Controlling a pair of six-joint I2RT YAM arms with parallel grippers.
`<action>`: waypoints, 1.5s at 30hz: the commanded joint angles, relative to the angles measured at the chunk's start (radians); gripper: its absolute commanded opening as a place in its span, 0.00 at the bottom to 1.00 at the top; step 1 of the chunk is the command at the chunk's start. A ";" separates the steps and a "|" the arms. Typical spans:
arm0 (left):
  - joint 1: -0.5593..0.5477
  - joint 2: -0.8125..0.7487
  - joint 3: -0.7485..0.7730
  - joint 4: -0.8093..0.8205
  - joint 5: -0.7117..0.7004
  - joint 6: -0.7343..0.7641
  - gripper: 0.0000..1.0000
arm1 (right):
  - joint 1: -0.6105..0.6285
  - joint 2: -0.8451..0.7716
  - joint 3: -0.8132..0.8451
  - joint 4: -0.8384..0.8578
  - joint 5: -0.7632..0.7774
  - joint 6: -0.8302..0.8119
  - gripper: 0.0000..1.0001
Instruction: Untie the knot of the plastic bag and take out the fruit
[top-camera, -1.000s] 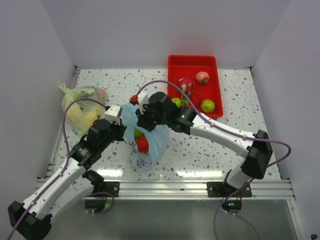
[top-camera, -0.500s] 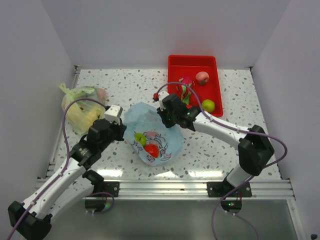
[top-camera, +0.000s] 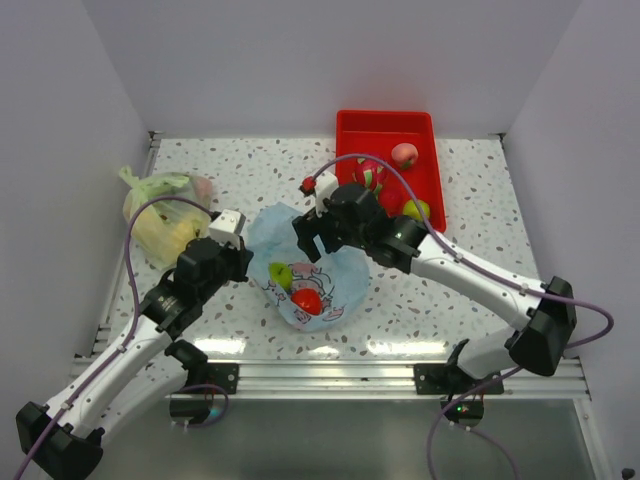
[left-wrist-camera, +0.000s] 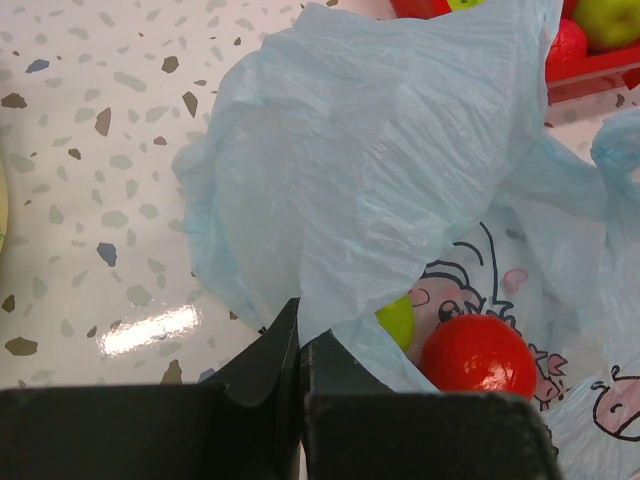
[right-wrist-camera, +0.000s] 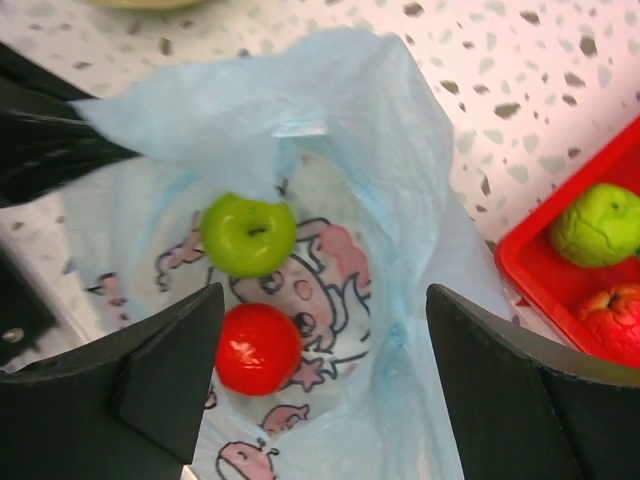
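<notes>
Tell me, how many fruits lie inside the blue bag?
2. Both lie in the open blue bag: a green apple, and a red fruit right beside it, nearer the robot. Crumpled plastic may hide more.

A lab test cell: plain white walls (top-camera: 300, 60) enclose a speckled table (top-camera: 235, 175).

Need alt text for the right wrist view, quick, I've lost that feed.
The light blue plastic bag lies open below the right gripper, whose jaws stand wide apart, with a green apple and a red fruit inside. A red tray holding more fruit shows at right.
</notes>
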 joint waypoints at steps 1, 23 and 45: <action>0.007 0.002 -0.003 0.047 0.004 0.021 0.00 | 0.012 -0.063 0.048 -0.034 -0.086 -0.006 0.85; 0.008 0.003 -0.003 0.047 0.003 0.020 0.00 | 0.109 0.107 -0.282 0.190 -0.145 0.245 0.84; 0.008 0.006 -0.002 0.047 -0.002 0.020 0.00 | 0.124 0.180 -0.305 0.253 -0.132 0.230 0.80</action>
